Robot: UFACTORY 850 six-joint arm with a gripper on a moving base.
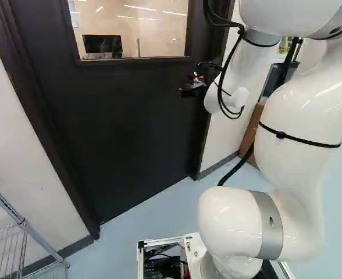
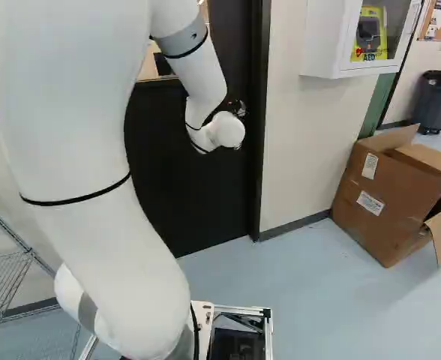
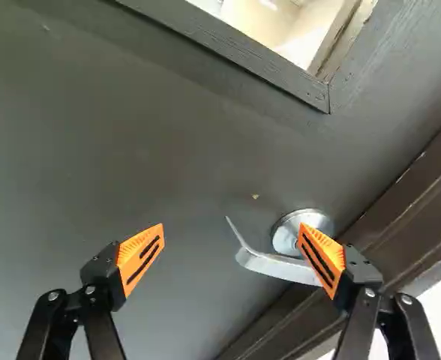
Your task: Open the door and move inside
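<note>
At the door's latch side, you're lined up for the first real step: getting hold of the lever handle and working the latch. The dark door sits closed in its frame, so driving through is for later. Your handle is just below the door window and near the frame, and look at the hand: fingers spread wide, nothing gripped, the lever's free end showing in the gap. One orange pad overlaps the round rose; whether it touches, you can't tell from here. The other is well apart, out over the plain door panel.

Next, I'd shift you toward the frame side to centre that lever, ease in, then close and turn it down. Go too deep off-centre and a fingertip could jam on the rose. Which way the door swings, you can't be sure yet.

Now the pose: your white arm climbs tall from its base joint, arches over high up, and drops its forearm to the wrist at handle height. The hand is rolled, too, with the frame running aslant across the wrist view.
</note>
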